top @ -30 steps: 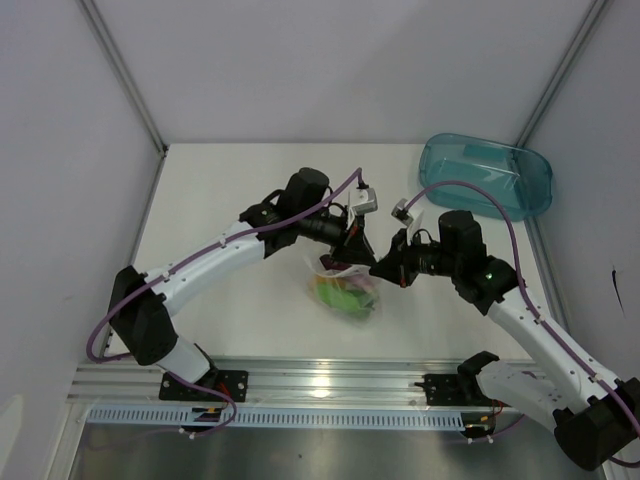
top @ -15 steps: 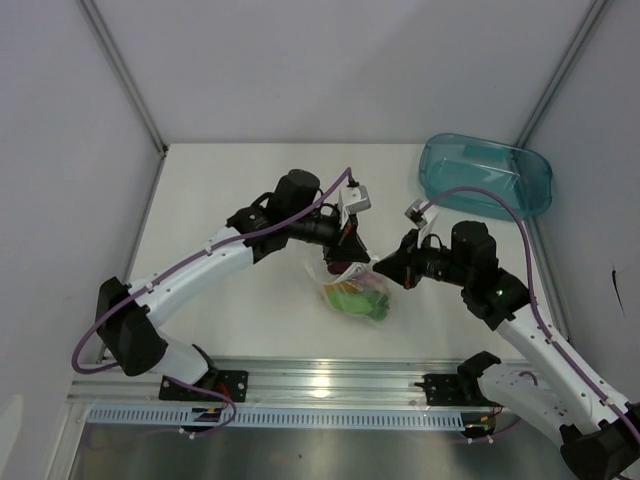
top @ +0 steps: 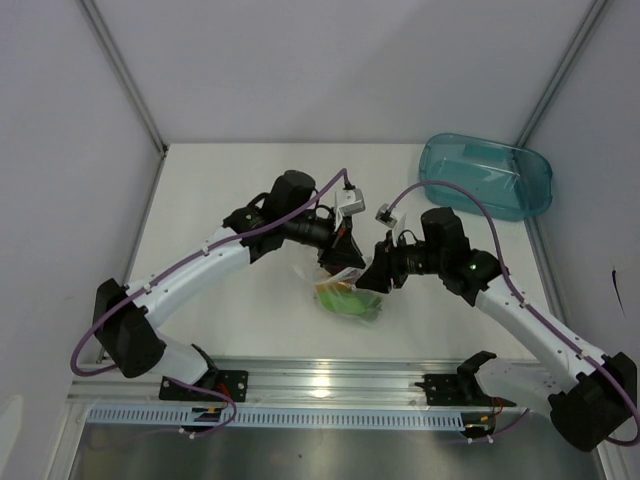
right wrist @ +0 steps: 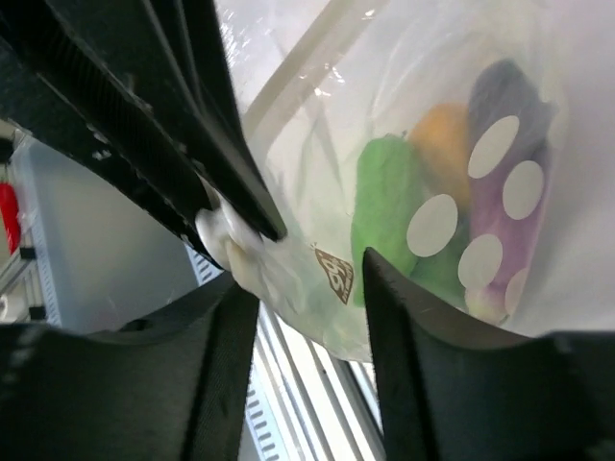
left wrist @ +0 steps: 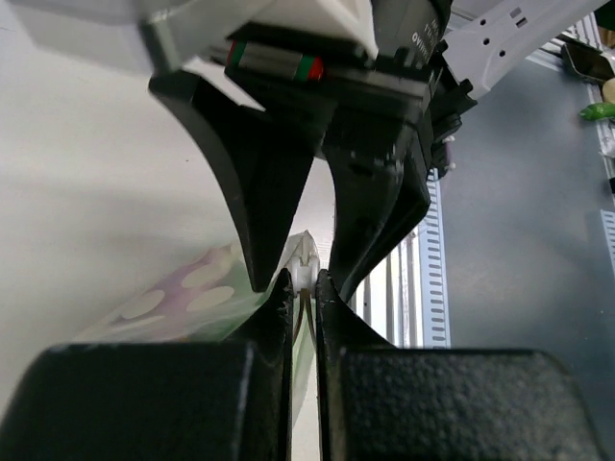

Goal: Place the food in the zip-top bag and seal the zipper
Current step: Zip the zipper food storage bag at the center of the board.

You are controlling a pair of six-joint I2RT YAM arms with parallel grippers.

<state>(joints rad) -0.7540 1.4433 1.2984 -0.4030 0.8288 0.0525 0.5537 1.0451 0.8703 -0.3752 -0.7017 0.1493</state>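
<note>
Mid-surface (top: 220,190), twd near edge: clear bag (top: 352,298), both arms meeting over it. L pincer (top: 344,264): all but shut, w/ bag's top edge nipped thin between the fingertips, plain in L wrist view. R pincer (top: 373,278): facing it from the opposite side, partly open, one finger on either side of same edge, just beyond L's tips; contact w/ the plastic not clear. In R wrist view, bag filling most of frame, pale zip strip (right wrist: 307,58) running diagonally across the top, just beside L's black fingers. Inside, bunched together: green piece (right wrist: 384,206), orange fruit (right wrist: 444,134) behind it, purple eggplant (right wrist: 500,91) at right, white oval spots across the purple. Small brown logo (right wrist: 333,272) on the plastic near the bottom. Teal tub (top: 487,175) well apart from bag, at far R corner of surface.
</note>
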